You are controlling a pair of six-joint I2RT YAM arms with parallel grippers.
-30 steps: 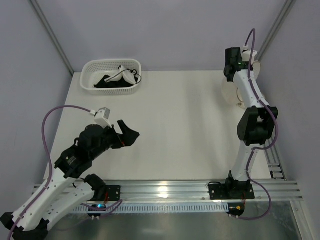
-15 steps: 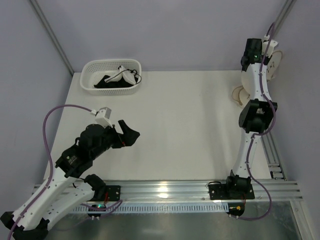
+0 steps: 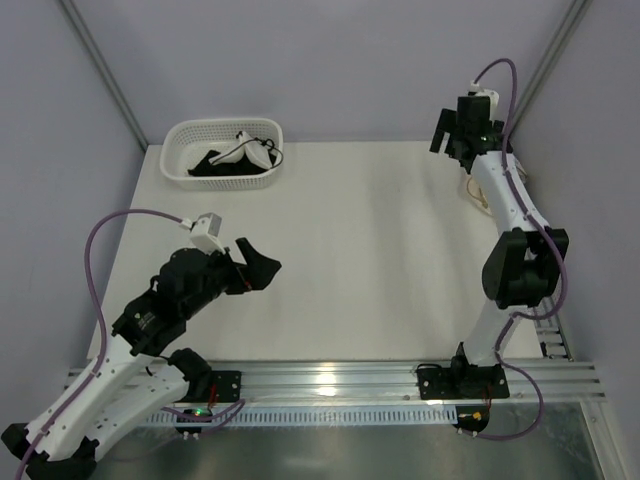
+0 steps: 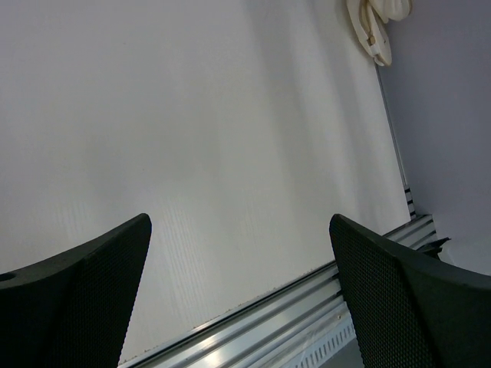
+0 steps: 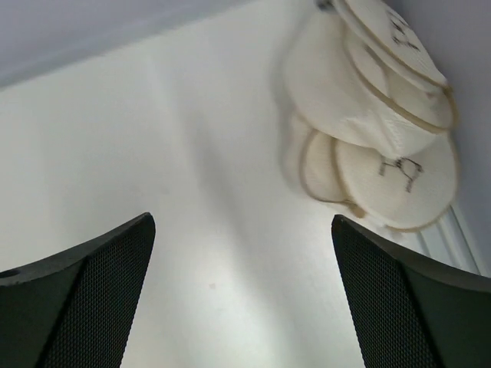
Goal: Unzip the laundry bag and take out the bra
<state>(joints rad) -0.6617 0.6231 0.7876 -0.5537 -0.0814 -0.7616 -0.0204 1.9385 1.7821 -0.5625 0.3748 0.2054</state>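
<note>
**Top external: both tools released, bag at the right edge**

Top external: the left tool (image 3: 256,266) is held above the near-left part of the worktop (image 3: 350,250). The right arm reaches to the far right, and its tool (image 5: 242,226) is up over that corner.

Left wrist: the 2 fingers (image 4: 84,291) stand wide apart with only bare worktop between them.

Right wrist: the 2 fingers are also wide apart and grasp nothing. The laundry bag (image 5: 360,92) lies ahead and to the right of them, apart from both, at the worktop's right edge by the wall. The picture is blurred there, so I cannot tell whether the zip is open.

Far-left corner: the white lattice basket (image 3: 180,160) holds the bra (image 3: 252,150), which lies on black cloth (image 3: 215,170).
</note>
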